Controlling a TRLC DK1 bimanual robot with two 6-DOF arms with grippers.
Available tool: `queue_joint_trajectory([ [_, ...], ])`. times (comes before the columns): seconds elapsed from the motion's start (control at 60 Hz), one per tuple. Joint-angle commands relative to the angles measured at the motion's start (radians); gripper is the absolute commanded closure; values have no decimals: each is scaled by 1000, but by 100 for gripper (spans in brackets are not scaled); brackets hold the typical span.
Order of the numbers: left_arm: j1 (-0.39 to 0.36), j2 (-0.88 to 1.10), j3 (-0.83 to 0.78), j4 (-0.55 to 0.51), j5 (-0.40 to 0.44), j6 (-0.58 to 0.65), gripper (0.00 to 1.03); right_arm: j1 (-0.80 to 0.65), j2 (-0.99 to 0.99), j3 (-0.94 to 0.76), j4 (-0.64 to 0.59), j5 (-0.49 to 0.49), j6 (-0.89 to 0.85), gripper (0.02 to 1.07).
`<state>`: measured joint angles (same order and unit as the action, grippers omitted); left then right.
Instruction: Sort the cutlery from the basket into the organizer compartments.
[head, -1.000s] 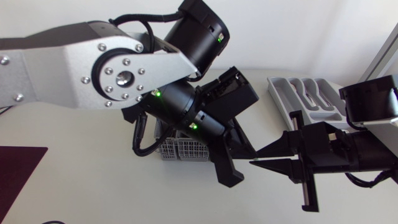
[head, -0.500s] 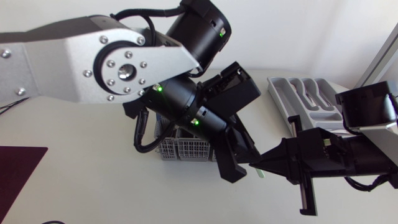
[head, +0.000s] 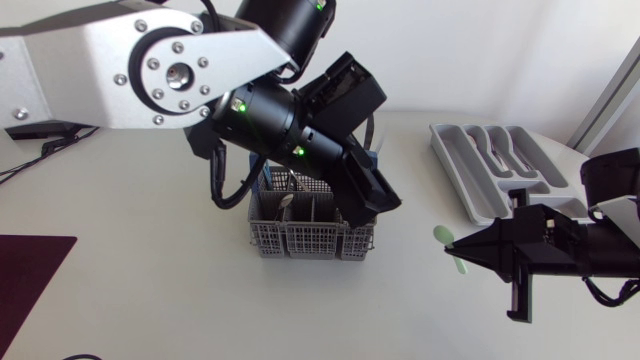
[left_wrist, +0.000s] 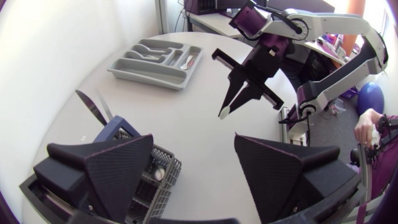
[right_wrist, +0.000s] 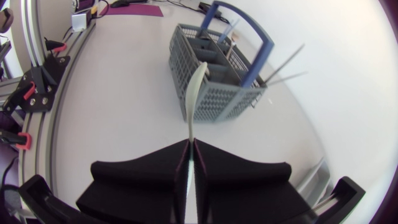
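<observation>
**Non-task clutter on the table**

- Table (head: 150, 300): white, matte top with a rounded edge.
- Mat (head: 30, 275): dark maroon, lying flat at the table's near-left corner, cut off by the head view's edge. The right wrist view shows it as a purple sheet (right_wrist: 134, 9) at the far end of the table.
- Cable (head: 30, 160): black and thin, on the table near the mat, along the same side edge.
- Small white box (right_wrist: 78, 22): near the mat, by the table's edge. Can't tell what it is.
- Rail (right_wrist: 37, 43): aluminium profile running along the table edge away from the mat.
- Two clamps with red grips (right_wrist: 28, 87) (right_wrist: 18, 138): on that rail, well apart from the mat.
</observation>
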<state>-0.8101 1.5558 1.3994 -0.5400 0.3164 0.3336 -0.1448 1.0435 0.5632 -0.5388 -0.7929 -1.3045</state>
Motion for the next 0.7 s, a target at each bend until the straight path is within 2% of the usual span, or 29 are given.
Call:
queue_joint_trajectory([
  [0.0, 9, -34, -23, 8, -17, -4, 10, -114, 96, 29, -7, -20, -137, 101],
  [0.133, 11, -37, -60, 9, -43, 15, 10, -279, 243, 101, 0, -39, -266, 101],
  [0.283, 11, -37, -77, 11, -50, 19, 10, -401, 369, 187, 17, -54, -355, 101],
  [0.417, 2, -34, -89, 20, -69, 25, 10, -469, 448, 241, 103, -54, -360, 101],
  [0.683, -8, -28, -105, 21, -76, 25, 10, -547, 604, 328, 358, -42, -323, 101],
])
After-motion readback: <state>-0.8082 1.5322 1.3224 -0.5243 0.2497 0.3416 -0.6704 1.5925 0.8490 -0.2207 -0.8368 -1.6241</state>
